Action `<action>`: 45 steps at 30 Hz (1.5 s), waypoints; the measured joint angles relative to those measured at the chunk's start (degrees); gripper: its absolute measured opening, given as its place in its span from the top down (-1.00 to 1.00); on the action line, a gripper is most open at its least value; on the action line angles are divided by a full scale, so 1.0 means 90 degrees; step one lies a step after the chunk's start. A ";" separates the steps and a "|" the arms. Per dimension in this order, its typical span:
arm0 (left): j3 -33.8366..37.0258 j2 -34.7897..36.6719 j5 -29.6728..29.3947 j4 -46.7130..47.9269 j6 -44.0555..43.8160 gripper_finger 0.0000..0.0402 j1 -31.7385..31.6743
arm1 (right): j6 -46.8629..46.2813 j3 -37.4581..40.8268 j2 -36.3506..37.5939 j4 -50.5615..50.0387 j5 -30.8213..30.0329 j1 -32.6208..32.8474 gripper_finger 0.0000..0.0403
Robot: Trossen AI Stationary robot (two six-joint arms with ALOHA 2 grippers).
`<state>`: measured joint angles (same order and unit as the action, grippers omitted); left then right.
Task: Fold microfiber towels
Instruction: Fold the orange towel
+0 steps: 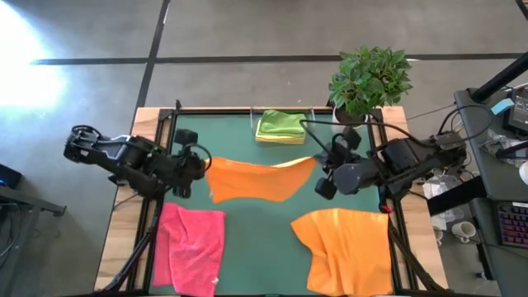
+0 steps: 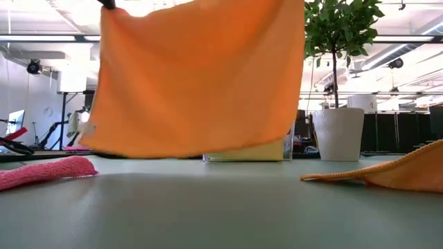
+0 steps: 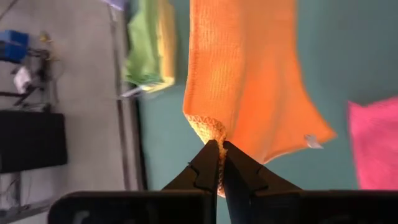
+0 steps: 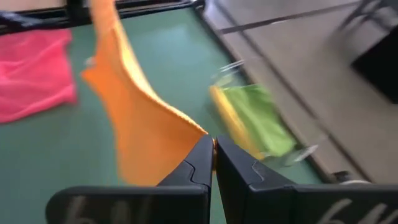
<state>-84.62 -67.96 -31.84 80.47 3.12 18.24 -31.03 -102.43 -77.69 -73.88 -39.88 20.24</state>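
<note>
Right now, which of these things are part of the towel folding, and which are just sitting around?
Part of the job: orange towel held up, second orange towel, pink towel, folded lime green towel, yellow towel beneath it.

Just there: potted plant, clear tray.

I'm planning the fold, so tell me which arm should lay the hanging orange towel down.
Neither alone. The left gripper and right gripper are each shut on a top corner of the orange towel, which hangs between them above the green mat. Probably lower both together.
</note>
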 joint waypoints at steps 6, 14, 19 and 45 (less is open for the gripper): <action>-0.0143 -0.0104 -0.0031 -0.0051 0.0024 1.00 -0.0619 | 0.0025 0.0000 0.0306 -0.0302 -0.0753 -0.0004 0.96; -0.0143 -0.0112 0.0372 -0.0543 -0.0561 1.00 -0.0635 | -0.0292 0.0040 0.0432 -0.0277 -0.0351 0.0022 0.96; -0.0143 -0.0112 0.0975 -0.0914 -0.0970 1.00 -0.0426 | -0.0610 0.0098 0.0096 -0.0255 -0.0019 0.0302 0.96; -0.0325 -0.0248 0.0778 -0.0789 -0.1906 1.00 0.0336 | -0.2309 0.0362 -0.0425 -0.0490 -0.1059 0.1160 0.96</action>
<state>-87.54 -70.19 -24.83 73.37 -14.04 21.26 -51.81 -99.17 -81.52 -78.29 -49.40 30.69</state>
